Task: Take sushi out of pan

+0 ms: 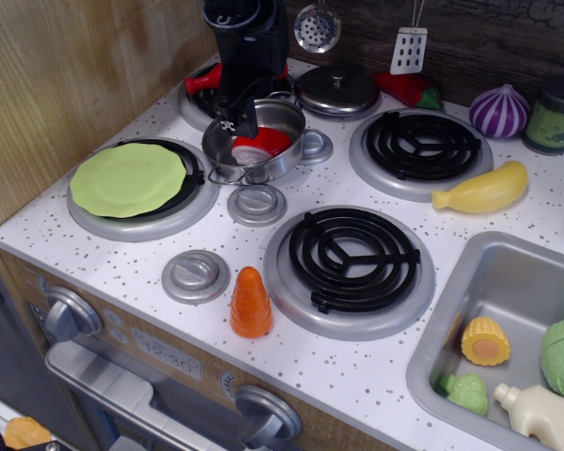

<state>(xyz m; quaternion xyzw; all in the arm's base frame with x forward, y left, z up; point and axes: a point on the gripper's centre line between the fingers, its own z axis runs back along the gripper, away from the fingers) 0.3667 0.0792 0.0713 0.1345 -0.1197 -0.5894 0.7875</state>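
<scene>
The pan (pixel 289 162), a shiny steel pot with loop handles, stands on the stove top between the back-left burners. The sushi (pixel 261 146), red top over a white base, lies inside it towards the right. My black gripper (pixel 231 125) hangs from above over the pan's left rim, fingertips at rim height, just left of the sushi and not holding it. Its jaws look slightly apart and empty. The arm hides the pan's back-left wall.
A lime-green plate (pixel 127 178) lies left of the pan. Behind it are a red ketchup bottle (pixel 201 81) and a steel lid (pixel 336 89). An orange carrot cone (pixel 251 303) stands near the front. A yellow vegetable (pixel 479 192) and the sink (pixel 456 310) are to the right.
</scene>
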